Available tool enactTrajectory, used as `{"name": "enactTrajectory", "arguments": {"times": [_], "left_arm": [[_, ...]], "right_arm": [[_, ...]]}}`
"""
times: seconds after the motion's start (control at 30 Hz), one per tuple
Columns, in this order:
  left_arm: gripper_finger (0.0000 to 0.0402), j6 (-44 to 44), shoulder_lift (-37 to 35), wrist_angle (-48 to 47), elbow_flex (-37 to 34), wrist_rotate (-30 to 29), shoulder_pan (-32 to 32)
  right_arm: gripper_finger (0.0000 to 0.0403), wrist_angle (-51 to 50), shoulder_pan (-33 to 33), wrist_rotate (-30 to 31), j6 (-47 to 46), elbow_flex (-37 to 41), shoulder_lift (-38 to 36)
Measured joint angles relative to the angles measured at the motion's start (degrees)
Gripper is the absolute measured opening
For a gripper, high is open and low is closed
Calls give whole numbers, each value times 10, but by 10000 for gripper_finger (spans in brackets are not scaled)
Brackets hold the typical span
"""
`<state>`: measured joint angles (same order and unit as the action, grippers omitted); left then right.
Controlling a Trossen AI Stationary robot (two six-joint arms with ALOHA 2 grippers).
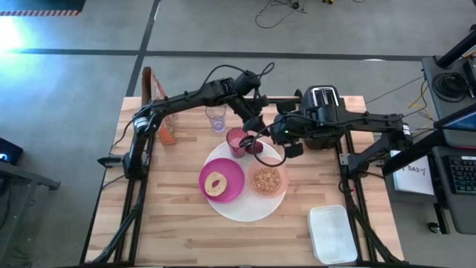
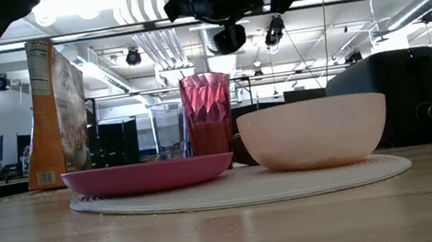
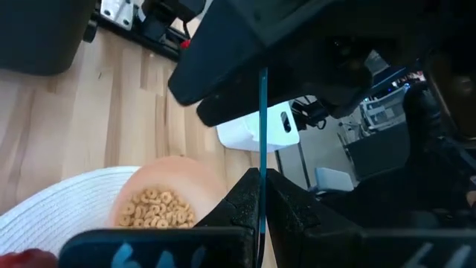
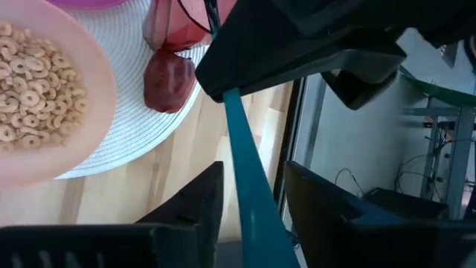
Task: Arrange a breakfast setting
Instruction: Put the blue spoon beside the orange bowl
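Thin teal plastic spoon (image 4: 242,164) aloft over far rim of big round white placemat (image 1: 245,212), mid-tabletop (image 1: 186,231). Likely light, stiff, slick; best taken by the flat handle. Clenched edge-on in left gripper (image 3: 262,186) fingers; right gripper (image 4: 249,182) fingers apart either side, not yet pinching. Alongside, pale pink bowl (image 1: 268,180) of cereal rings.

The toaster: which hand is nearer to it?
The right hand, just beside the toaster. The left hand is farther, over the white placemat's back edge.
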<state>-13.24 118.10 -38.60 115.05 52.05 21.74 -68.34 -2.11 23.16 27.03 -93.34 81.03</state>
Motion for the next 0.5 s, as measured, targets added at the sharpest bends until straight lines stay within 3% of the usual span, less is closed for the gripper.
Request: {"name": "enactTrajectory", "arguments": {"times": [0.5], "left_arm": [[1, 2, 0, -4, 4, 1, 0]], "right_arm": [[17, -5, 0, -5, -3, 1, 0]]}}
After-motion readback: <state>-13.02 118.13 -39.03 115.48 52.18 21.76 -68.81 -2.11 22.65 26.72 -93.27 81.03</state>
